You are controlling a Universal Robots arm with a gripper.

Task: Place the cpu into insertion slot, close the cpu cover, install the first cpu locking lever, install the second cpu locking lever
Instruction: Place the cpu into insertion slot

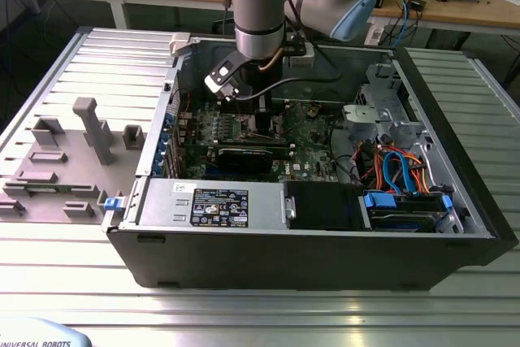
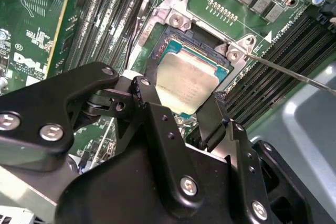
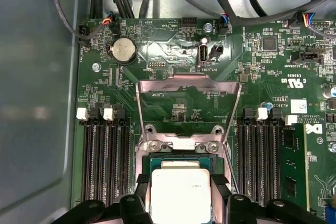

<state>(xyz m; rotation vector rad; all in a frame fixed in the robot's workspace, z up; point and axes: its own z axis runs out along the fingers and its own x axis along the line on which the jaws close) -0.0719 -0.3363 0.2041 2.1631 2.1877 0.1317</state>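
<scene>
Arm's gripper (image 2: 181, 90) is clamping the chip (image 2: 191, 74) by two opposite edges, holding it at the socket (image 2: 184, 40); cover (image 3: 186, 81) is standing open.

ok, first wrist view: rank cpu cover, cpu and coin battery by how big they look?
1. cpu cover, the open frame, judged by its outline.
2. cpu, partly cut off at the picture's edge, so its place below the cover is unsure.
3. coin battery, clearly smallest.
</scene>
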